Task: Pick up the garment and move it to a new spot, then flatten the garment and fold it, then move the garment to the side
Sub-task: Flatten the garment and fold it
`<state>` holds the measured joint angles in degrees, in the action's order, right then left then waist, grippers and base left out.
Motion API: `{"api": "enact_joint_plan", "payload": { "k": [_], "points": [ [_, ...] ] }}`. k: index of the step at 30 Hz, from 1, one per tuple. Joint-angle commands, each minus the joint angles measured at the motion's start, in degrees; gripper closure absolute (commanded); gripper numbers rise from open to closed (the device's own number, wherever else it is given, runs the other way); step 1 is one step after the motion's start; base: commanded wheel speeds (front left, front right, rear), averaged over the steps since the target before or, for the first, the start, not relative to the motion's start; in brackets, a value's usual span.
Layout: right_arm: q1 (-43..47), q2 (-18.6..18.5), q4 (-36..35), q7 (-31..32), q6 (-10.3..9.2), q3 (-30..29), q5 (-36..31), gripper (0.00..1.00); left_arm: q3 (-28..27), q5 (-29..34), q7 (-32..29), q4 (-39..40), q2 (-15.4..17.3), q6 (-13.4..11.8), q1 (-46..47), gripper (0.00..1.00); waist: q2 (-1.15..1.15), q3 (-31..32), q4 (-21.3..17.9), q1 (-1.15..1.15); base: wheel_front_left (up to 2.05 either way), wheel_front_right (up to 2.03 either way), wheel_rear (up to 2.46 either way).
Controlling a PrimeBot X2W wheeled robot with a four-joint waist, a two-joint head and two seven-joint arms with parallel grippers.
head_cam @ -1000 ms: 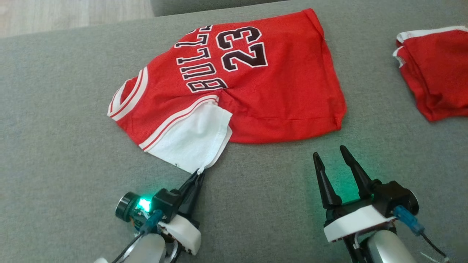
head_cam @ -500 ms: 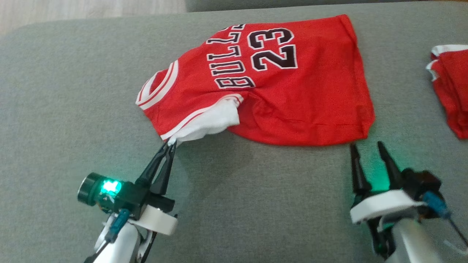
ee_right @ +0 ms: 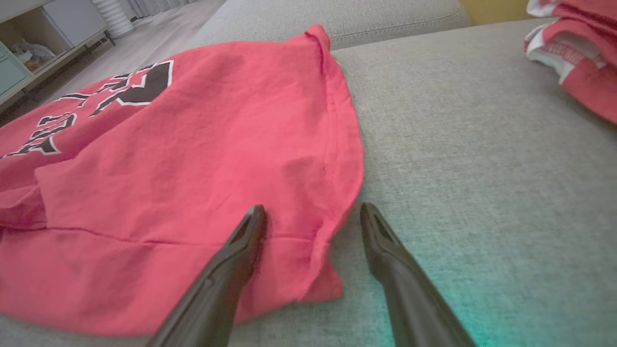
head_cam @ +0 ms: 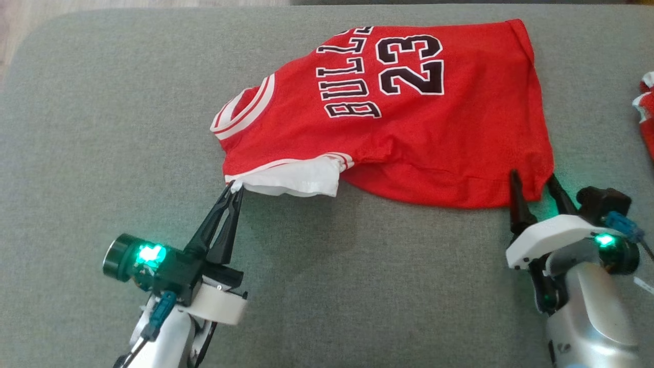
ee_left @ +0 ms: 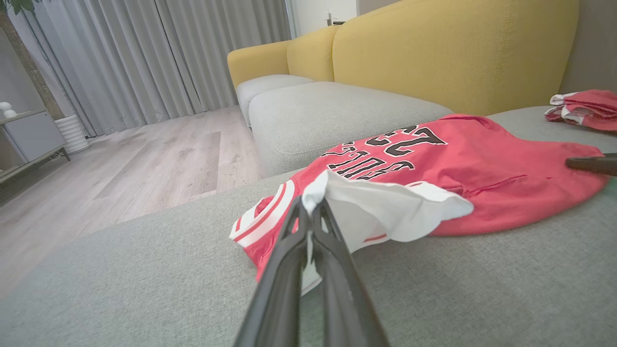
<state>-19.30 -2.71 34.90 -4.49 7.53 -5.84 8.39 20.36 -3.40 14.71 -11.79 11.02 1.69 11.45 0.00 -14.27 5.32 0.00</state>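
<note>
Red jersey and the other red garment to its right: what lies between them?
Just bare grey cushion lies between the jersey and the other red garment; the right wrist view shows this stretch plainly.

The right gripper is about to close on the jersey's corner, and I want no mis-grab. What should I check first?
1. Hold: left gripper shut on the jersey's white flap: ok.
2. Jaws: right gripper open: ok.
3. Aim: hem corner between the right gripper's fingers: ok.
4. Depth: fingers low enough to catch cloth: cannot tell.
5. Clearance: other red garment apart from both grippers: ok.
6. Flatness: jersey wrinkled, white flap bunched: not ok.
</note>
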Motion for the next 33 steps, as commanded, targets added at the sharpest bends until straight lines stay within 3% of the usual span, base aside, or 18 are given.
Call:
{"api": "enact_joint_plan", "payload": {
  "k": [1,12,15,18,23,31,33],
  "points": [
    [-0.3,-0.2,-1.6,0.1,-0.04,0.7,-0.5,0.00,-2.2,0.7,0.3,2.1,0.8,-0.3,0.9,1.00,0.00,0.1,0.2,0.00,0.00,0.00,0.00],
    [4.9,-0.2,-8.6,3.1,-0.04,0.5,1.3,0.00,-3.6,0.6,0.3,2.8,1.8,-0.6,0.2,1.00,0.00,0.7,-0.2,0.00,0.00,0.00,0.00],
    [5.4,-0.2,-9.6,3.4,-0.04,0.6,1.6,0.05,-3.6,0.7,0.3,2.9,1.8,-0.6,0.2,1.00,0.00,0.9,-0.3,0.00,0.00,0.00,0.00],
    [5.9,-0.2,-10.0,3.7,-0.04,0.6,1.9,0.18,-3.6,0.8,0.3,2.9,1.7,-0.5,0.2,1.00,0.00,1.0,-0.3,0.00,0.00,0.00,0.00],
    [6.1,-0.2,-10.4,3.8,-0.04,0.6,2.1,0.29,-3.5,0.9,0.3,3.0,1.7,-0.5,0.1,1.00,0.00,0.9,0.0,0.00,0.00,0.00,0.00],
    [5.6,-0.2,-9.8,3.9,-0.04,-0.3,1.8,0.63,-3.3,1.0,0.3,3.1,1.4,-0.5,0.3,1.00,0.00,0.1,1.1,0.00,0.00,0.00,0.00],
    [5.4,-0.2,-9.7,3.9,-0.04,-0.5,1.6,0.78,-3.3,1.0,0.3,3.2,1.4,-0.5,0.3,1.00,0.00,0.0,1.2,0.00,0.00,0.00,0.00]
  ]
}}
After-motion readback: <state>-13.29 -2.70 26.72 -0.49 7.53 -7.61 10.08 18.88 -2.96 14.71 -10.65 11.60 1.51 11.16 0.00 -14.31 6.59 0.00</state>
